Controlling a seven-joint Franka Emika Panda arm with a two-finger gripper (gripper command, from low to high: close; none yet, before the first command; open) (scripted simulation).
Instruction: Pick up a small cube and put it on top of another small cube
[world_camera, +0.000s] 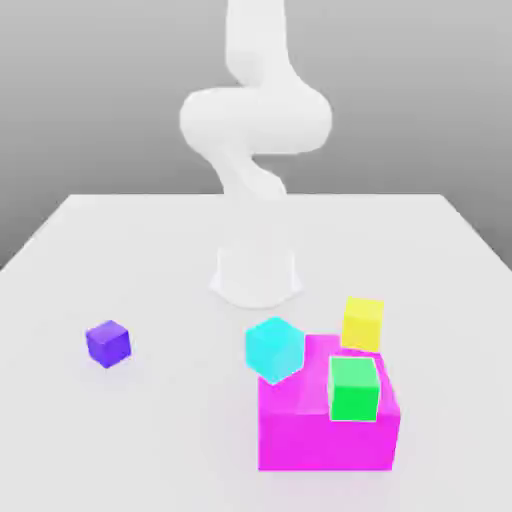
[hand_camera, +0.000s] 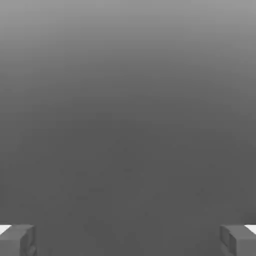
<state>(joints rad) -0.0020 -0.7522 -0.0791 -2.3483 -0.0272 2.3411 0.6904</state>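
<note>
Exterior view: purple cube sits alone on the white table, toward the exterior view's left edge, well apart from everything else. Yellow cube is near the front-right part of the table, just behind the magenta block; whether it touches it can't be told. Green cube and cyan cube crowd that block too. The step in hand is likely the reach to the purple cube: the arm should come straight down over it, jaws square to its faces, and close low on the sides. Later placement calls for clearance from the green and cyan neighbours. The arm stands upright at the table's far middle, elbow folded.

Hand view: gripper released, fingertips wide apart, nothing between them, only grey ahead.
</note>
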